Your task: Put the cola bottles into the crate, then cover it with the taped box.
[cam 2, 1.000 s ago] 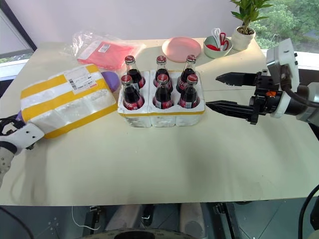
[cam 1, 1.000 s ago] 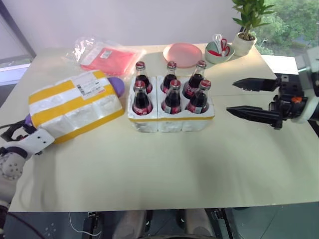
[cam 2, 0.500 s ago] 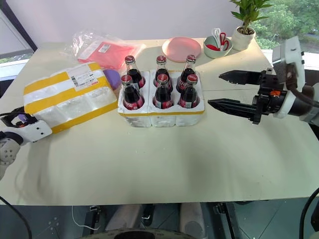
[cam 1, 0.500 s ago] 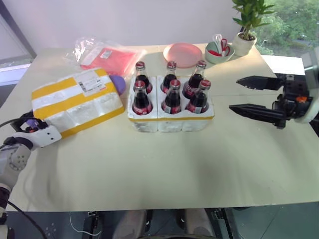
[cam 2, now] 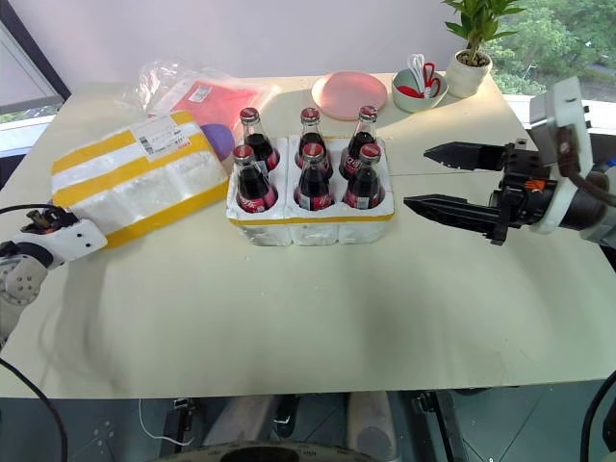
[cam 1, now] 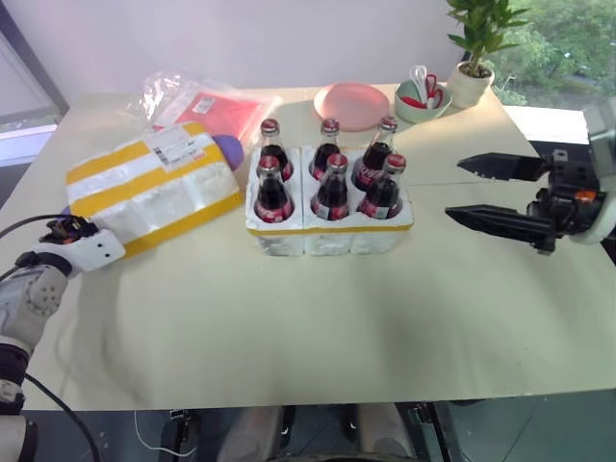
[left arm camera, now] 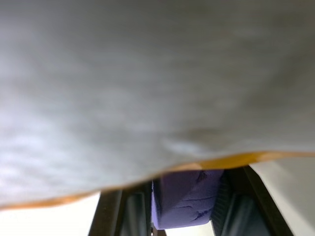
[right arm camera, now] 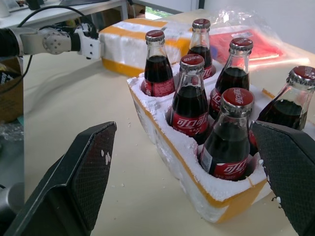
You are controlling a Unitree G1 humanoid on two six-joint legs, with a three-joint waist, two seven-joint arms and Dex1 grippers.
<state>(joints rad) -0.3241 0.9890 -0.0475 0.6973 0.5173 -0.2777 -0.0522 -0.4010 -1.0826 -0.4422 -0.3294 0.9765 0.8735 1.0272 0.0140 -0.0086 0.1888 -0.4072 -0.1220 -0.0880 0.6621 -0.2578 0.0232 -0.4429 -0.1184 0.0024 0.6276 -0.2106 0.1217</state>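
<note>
At the middle of the frame, all six cola bottles (cam 1: 332, 176) sit in the crate (cam 1: 330, 229). Left gripper (cam 1: 65, 229) touches the taped box (cam 1: 154, 187) at upper left; grip unclear. Right gripper (cam 1: 496, 192) waits wide open, empty. Hold the box firmly, lift it level.

Office-like room: pale table (cam 1: 318, 318), potted plant (cam 1: 478, 43), window.

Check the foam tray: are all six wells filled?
Full. All six wells of the tray hold upright cola bottles, two rows of three, red caps on.
</note>
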